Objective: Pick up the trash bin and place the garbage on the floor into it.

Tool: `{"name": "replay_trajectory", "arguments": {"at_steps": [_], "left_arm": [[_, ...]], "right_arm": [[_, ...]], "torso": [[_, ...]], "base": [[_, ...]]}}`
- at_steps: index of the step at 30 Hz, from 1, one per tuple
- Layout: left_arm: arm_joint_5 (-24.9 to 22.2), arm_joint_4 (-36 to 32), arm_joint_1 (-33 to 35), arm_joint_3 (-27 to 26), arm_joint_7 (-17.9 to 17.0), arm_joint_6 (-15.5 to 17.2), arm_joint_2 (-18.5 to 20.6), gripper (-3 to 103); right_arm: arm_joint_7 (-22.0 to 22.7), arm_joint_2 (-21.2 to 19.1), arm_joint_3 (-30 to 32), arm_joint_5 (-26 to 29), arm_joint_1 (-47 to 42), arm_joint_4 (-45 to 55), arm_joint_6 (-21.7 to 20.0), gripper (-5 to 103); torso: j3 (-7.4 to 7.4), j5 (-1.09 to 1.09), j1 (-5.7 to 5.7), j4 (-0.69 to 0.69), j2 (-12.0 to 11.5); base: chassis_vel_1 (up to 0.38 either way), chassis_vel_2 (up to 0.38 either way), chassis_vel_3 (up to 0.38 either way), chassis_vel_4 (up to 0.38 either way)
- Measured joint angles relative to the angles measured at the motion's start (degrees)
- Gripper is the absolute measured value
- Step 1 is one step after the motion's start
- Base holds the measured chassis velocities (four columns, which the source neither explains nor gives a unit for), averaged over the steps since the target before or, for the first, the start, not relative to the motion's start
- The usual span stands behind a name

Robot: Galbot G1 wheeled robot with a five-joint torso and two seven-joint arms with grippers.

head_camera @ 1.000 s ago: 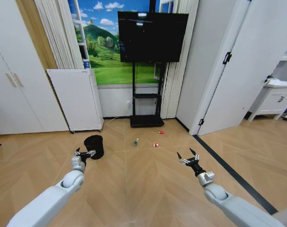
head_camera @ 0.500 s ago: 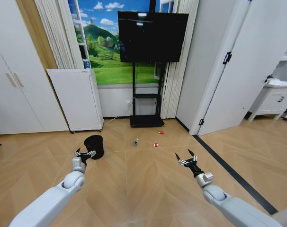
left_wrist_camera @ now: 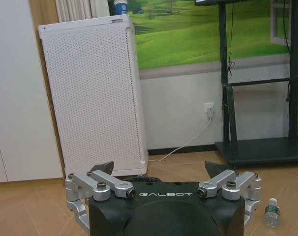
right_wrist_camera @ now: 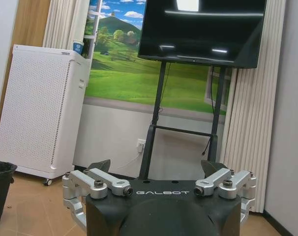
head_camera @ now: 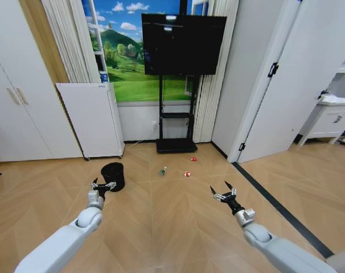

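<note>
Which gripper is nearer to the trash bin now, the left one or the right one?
Left. The left gripper hovers just in front of the trash bin, open. The right gripper is far off to its right, open.

Both arms wear smooth, rounded, pale grey-white shells that taper to a ball-shaped wrist joint. The left claw (head_camera: 102, 184) and the right claw (head_camera: 222, 193) each have silver metal linkage bars fixed with dark screws, black pointed fingertips (left_wrist_camera: 103, 168), and a black housing lettered "GALBOT" in white.
</note>
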Motion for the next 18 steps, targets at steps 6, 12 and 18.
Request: {"name": "replay_trajectory", "arguments": {"at_steps": [6,12,18], "left_arm": [[0.3,0.4,0.1,0.0,0.0,-0.2,-0.2,100],[0.4,0.7,0.0,0.2,-0.1,-0.2,-1.0,100],[0.4,0.9,-0.3,0.5,-0.3,-0.2,-1.6,100]], "right_arm": [[-0.5,0.7,-0.8,-0.4,0.5,-0.5,0.3,100],[-0.7,1.1,-1.2,-0.4,0.7,-0.9,0.5,100],[-0.9,1.0,-1.2,-0.4,0.8,-1.1,0.6,100]], "torso": [[-0.01,0.0,-0.01,0.0,0.0],[0.0,0.0,0.0,0.0,0.0],[0.0,0.0,0.0,0.0,0.0]], "base": [[-0.011,0.01,0.007,-0.017],[-0.131,0.129,0.148,-0.141],[-0.224,0.216,0.222,-0.242]]}}
